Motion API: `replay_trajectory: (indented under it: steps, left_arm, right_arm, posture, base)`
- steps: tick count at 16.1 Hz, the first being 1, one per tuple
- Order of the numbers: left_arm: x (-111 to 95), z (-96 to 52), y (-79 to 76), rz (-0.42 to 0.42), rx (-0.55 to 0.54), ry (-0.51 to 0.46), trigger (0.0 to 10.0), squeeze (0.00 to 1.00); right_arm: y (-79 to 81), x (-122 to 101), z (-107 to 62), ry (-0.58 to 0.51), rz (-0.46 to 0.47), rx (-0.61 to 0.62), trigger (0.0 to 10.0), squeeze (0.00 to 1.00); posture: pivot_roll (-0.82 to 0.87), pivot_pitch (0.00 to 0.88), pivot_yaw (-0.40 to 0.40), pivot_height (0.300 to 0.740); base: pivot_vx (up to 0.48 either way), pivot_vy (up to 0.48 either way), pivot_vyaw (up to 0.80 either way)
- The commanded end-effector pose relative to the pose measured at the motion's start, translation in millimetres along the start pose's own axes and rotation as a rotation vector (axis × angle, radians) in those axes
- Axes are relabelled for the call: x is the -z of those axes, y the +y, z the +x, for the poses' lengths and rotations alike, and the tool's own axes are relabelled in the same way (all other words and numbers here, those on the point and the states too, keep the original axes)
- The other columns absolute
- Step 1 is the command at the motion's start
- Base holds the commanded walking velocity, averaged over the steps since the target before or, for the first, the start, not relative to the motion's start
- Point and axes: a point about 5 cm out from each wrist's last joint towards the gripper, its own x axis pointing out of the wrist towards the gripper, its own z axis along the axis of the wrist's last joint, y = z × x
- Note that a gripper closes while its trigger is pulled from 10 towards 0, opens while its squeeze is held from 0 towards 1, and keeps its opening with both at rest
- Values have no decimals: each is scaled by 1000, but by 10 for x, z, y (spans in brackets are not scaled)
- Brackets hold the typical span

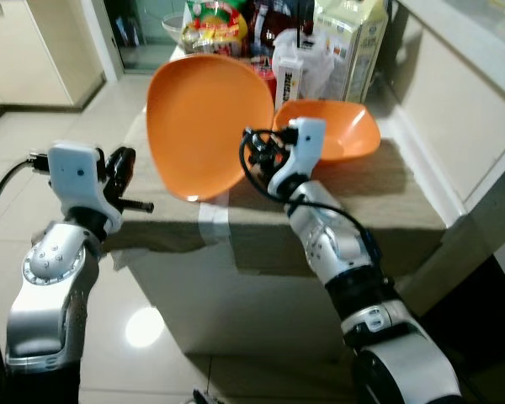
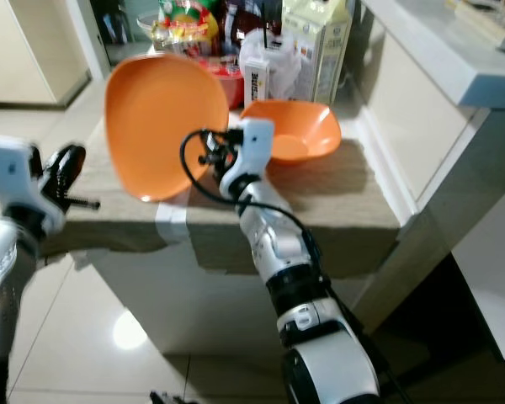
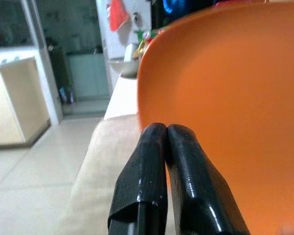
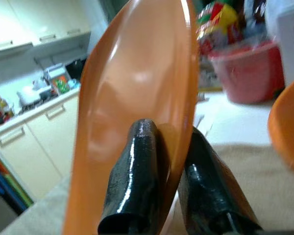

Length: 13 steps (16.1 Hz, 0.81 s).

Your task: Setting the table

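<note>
— Dishes, how many do you count?

— Two orange ones. I see one orange plate [image 1: 206,122] tipped up on edge over the cloth-covered table [image 1: 379,198], and one orange bowl [image 1: 341,130] resting flat just beside it.

— Pincers?

— My right gripper [image 4: 166,147] pinches the plate's rim, one finger on each face. My left gripper [image 3: 166,134] has its fingers pressed together, holding nothing, near the plate's left side.

— Anything crowding?

— Behind the dishes: a carton [image 1: 353,42], a white bag [image 1: 299,63], a red tub [image 4: 250,71], snack packets [image 1: 215,25]. Their print is too blurred to read.
</note>
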Motion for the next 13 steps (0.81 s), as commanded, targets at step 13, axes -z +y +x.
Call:
replay_trajectory:
  steps: [13]
  left_arm:
    - [282,-340,-407,-83,-57,44,10000,0]
  right_arm:
    - [2,-991,-586,-628,-809,183,0,0]
  posture:
    - [-59,0,34,740]
  base:
    - [0,0,0]
